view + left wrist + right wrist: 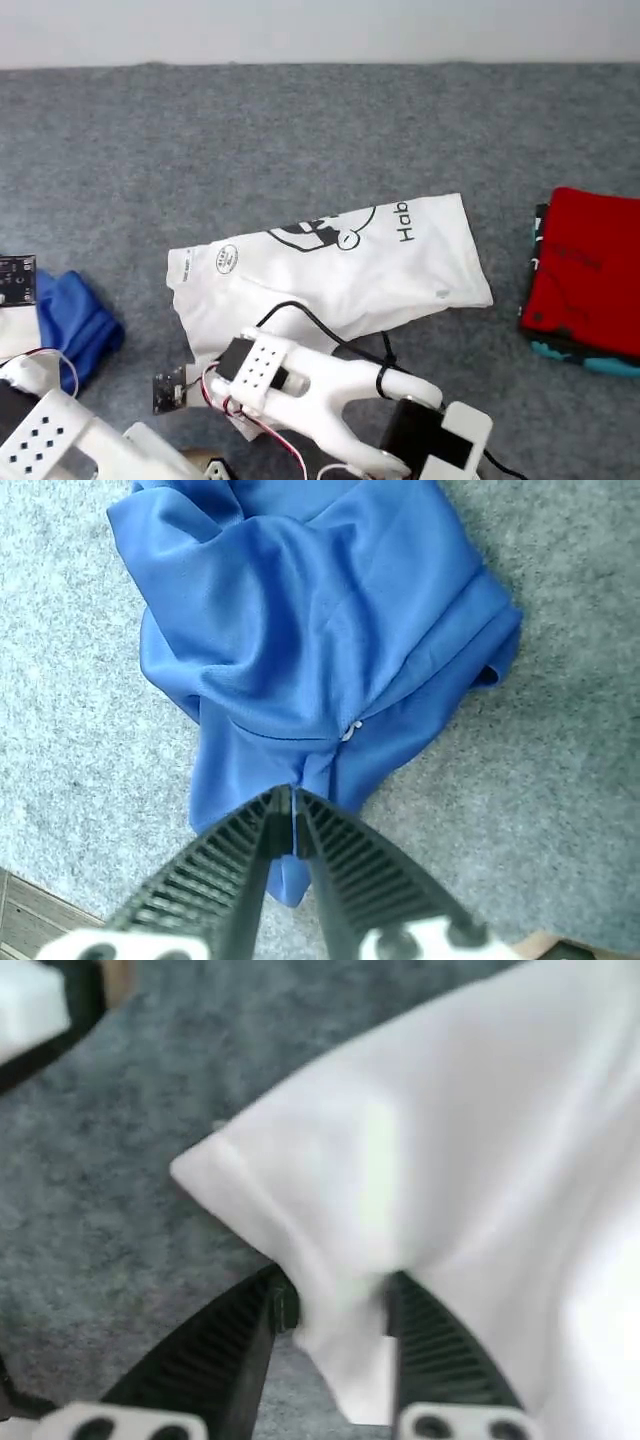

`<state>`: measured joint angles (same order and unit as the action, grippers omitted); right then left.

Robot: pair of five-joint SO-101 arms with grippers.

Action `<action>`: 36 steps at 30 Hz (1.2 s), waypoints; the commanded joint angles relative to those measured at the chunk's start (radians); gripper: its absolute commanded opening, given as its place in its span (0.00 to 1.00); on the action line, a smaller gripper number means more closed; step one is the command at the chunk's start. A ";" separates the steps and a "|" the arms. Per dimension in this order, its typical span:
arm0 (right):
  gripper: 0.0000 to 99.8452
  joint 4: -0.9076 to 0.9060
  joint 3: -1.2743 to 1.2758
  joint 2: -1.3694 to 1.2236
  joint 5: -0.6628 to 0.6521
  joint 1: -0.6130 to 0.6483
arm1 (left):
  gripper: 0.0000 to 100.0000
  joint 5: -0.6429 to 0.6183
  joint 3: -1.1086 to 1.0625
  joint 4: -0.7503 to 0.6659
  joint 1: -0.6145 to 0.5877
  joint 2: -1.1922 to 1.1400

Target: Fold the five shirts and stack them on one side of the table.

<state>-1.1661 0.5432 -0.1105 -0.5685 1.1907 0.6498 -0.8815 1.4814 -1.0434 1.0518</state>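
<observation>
A white shirt (340,270) with black print lies partly folded in the middle of the grey table. My right gripper (332,1305) is at its near left corner, open, with the edge of the white shirt (450,1160) between the fingers. At the table's left edge a blue shirt (75,320) lies crumpled. My left gripper (293,805) hangs over the near edge of the blue shirt (310,630), fingers shut tip to tip.
A folded red shirt (585,270) tops a stack at the right edge, with a teal layer (600,362) and a dark one under it. The grey felt surface (300,130) is bare at the back. Both arm bases crowd the near edge.
</observation>
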 commanded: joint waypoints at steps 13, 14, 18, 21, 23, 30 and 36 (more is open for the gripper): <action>0.01 -0.117 -0.167 -0.036 -0.014 -0.044 | 0.02 0.008 0.019 -0.020 -0.008 0.012; 0.01 -0.147 -0.204 -0.036 -0.014 -0.064 | 0.02 0.008 0.019 -0.020 -0.008 0.012; 0.01 -0.231 -0.338 -0.036 -0.049 -0.147 | 0.02 0.008 0.019 -0.020 -0.008 0.012; 0.01 -0.252 -0.422 -0.036 -0.078 -0.199 | 0.02 0.008 0.019 -0.025 -0.008 0.012; 0.01 -0.252 -0.468 -0.045 -0.098 -0.228 | 0.02 0.008 0.019 -0.026 -0.005 0.012; 0.01 -0.220 -0.514 -0.048 -0.153 -0.286 | 0.02 0.008 0.019 -0.026 -0.002 0.012; 0.07 -0.197 -0.516 -0.050 -0.147 -0.337 | 0.02 0.008 0.019 -0.026 0.000 0.012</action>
<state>-1.3748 0.0721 -0.1672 -0.7127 0.8838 0.6498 -0.8815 1.4814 -1.0434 1.0518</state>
